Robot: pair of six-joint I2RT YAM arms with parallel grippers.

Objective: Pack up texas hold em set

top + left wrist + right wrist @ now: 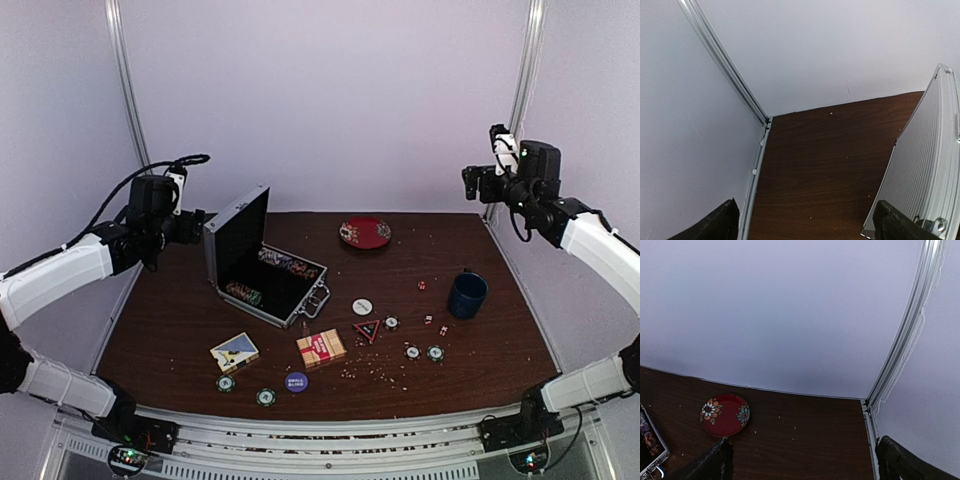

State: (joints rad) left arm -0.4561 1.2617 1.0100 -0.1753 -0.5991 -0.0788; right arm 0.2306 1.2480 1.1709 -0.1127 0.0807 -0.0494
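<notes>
Top view: left gripper (196, 226) is raised at far left, just behind the upright lid of the open case (265, 262). Right gripper (470, 183) is raised at far right, well apart from everything. The case sits left of centre on the table (180, 330), lid standing, tray opening toward the near right, with some chips (288, 264) racked in it. More chips are scattered along the near middle and right. Blue deck (234, 352) and red deck (321, 347) lie flat in front of the case; the red deck's long axis runs roughly left-right with a slight tilt. Dice (428, 320) are small, near the mug (467, 294); plate (364, 232) is at far centre. All loose pieces lie lower, inward of both grippers and toward the near edge. Judgement: the left arm is nearer the decks and front-left chips, the right arm nearer the dice and the chips by the mug. Left wrist view: fingers (715, 227) are spread wide at the frame corners with nothing between them. The ribbed outer face of the lid is just beside the right finger; can't tell if they touch. Right wrist view: fingers (900, 462) are spread fully too, holding nothing. The camera faces the far wall, with the plate at lower left and a case corner at the left edge. No loose pieces show in this view.
</notes>
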